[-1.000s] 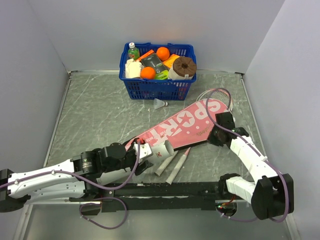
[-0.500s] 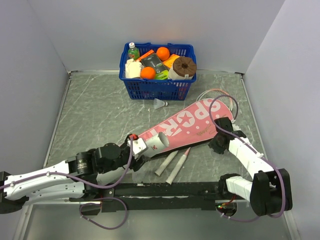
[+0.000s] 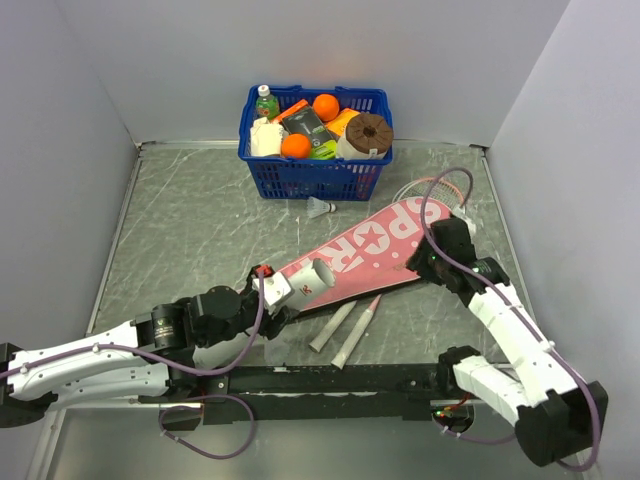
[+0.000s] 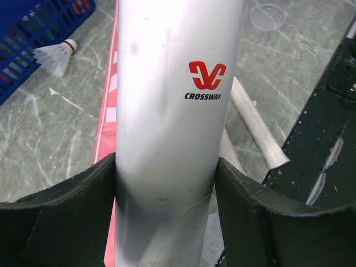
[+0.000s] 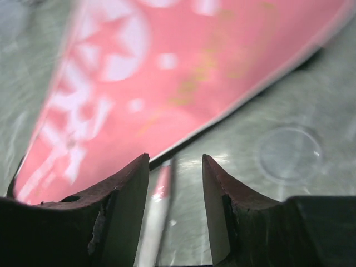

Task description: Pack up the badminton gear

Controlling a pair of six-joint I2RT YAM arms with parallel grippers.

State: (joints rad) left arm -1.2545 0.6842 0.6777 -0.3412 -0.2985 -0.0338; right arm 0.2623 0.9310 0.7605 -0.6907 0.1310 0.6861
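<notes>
Top external view: left pincer (image 3: 274, 292) grasps the long white tube (image 3: 312, 278), which lies over the near-left end of the pink cover (image 3: 372, 243) on the desk (image 3: 200, 230). Left wrist view: both jaws press the tube; 1 shuttlecock (image 4: 53, 55) lies far left. Right wrist view: right pincer (image 5: 175, 167) is released, its jaws apart near the cover's edge.

White arms (image 3: 90, 365), black joints (image 3: 225, 305), purple cables (image 3: 425, 225).
</notes>
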